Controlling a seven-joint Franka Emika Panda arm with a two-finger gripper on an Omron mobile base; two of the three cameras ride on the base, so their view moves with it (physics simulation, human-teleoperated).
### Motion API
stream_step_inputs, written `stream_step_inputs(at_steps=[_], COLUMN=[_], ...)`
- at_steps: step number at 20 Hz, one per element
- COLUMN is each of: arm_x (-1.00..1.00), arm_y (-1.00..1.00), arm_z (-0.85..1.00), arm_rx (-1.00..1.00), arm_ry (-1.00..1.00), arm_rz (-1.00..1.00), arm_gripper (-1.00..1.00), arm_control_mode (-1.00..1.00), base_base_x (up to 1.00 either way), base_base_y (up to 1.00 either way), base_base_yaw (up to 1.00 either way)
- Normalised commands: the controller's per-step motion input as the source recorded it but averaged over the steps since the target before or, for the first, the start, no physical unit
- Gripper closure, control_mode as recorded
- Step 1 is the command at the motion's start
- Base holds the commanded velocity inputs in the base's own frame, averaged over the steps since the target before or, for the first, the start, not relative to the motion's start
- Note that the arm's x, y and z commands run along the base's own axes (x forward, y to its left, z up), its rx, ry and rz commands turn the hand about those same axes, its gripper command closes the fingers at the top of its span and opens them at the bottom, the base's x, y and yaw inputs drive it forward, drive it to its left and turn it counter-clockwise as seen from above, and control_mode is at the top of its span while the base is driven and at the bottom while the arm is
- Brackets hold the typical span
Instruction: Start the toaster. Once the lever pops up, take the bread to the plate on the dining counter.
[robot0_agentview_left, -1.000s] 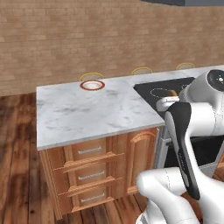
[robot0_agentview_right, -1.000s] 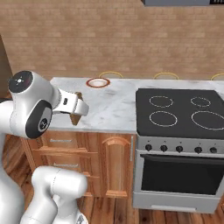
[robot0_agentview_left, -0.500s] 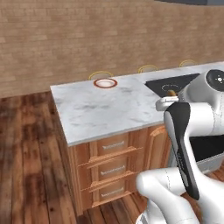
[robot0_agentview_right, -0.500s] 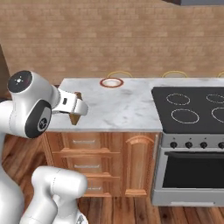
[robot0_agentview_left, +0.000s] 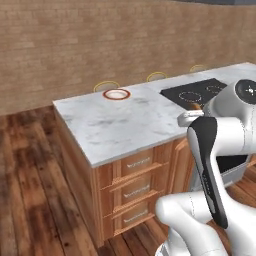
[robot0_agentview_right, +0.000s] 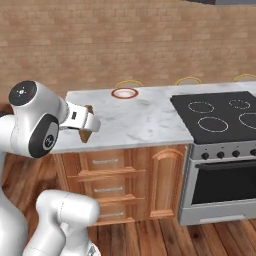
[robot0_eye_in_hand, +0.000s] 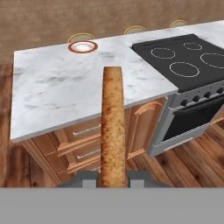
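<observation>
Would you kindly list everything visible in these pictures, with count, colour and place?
plate: one, white with reddish-brown rim, far edge of the counter.
counter: one, white-grey marble top over brown wood drawers.
cooktop: one, black, four rings, set in the counter beside the marble.
oven: one, grey with dark door, under the cooktop.
stools: three yellowish rims behind the counter.
wall: brown brick, behind.
floor: brown wood planks.
bread: one, light brown, edge-on in the gripper.
gripper: one, dark tips, shut on the bread.

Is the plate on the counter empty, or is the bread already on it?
Empty. The plate shows a bare white centre, while the bread is edge-on in the claw, short of the counter.
</observation>
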Motion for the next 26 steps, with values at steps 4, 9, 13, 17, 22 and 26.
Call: stream_step_inputs(at_steps=[4, 9, 13, 17, 22, 26], arm_x=[0.00, 0.00, 0.00, 0.00, 0.00, 0.00], arm_y=[0.00, 0.00, 0.00, 0.00, 0.00, 0.00], arm_z=[0.00, 0.00, 0.00, 0.00, 0.00, 0.00], arm_rx=[0.00, 0.00, 0.00, 0.00, 0.00, 0.00], arm_ry=[0.00, 0.00, 0.00, 0.00, 0.00, 0.00], arm_rz=[0.00, 0.00, 0.00, 0.00, 0.00, 0.00], arm_gripper=[1.00, 1.00, 1.00, 1.00, 1.00, 1.00], arm_control_mode=[1.00, 1.00, 1.00, 1.00, 1.00, 1.00], base_base_x=[0.21, 0.37, 0.43, 0.36, 0.03, -0.08], base_base_y=[0.69, 0.75, 0.76, 0.79, 0.72, 0.70], base_base_yaw=[-0.29, -0.28, -0.27, -0.28, -0.34, -0.40])
